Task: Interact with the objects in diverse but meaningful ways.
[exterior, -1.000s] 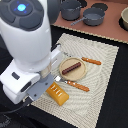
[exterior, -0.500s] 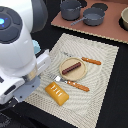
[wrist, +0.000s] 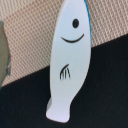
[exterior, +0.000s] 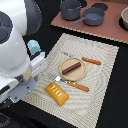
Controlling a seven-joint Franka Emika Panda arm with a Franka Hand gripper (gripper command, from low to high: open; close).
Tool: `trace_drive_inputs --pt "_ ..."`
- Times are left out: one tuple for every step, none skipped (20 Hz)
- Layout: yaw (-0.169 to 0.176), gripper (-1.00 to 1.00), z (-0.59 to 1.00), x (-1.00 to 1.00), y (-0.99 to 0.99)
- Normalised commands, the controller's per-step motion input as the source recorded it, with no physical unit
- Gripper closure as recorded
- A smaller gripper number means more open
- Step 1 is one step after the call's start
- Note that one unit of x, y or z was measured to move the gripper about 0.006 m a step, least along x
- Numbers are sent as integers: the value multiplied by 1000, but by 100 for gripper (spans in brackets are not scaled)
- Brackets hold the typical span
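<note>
A white, fish-shaped plastic figure [wrist: 69, 60] with a black dot eye, a curved smile and a small fin mark fills the wrist view. Behind it lie a beige woven placemat [wrist: 30, 40] and a black surface [wrist: 105, 90].

Both pictures are evenly and fairly brightly lit, with no harsh glare. In the exterior view the white arm [exterior: 17, 47] is blurred at its edges and soft shadows lie beside the bread block [exterior: 57, 93]. The wrist view is soft and pixelated, the white figure [wrist: 70, 55] slightly out of focus.
</note>
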Motion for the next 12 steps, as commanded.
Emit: trace_drive_inputs --pt "0 -100 -266 -320 294" --pt "0 -100 -263 -303 237" --pt "4 -100 -234 -234 131" --pt "15 -100 -243 -174 83" --pt "3 -100 -263 -169 134" --pt "2 -100 -283 -137 120" --pt "2 100 -346 -169 74" --pt "4 100 -369 -151 63" --pt "3 100 -369 -129 77" --pt "3 100 -374 -140 57" --pt "0 100 -389 -140 29" --pt "0 100 -380 -131 49"
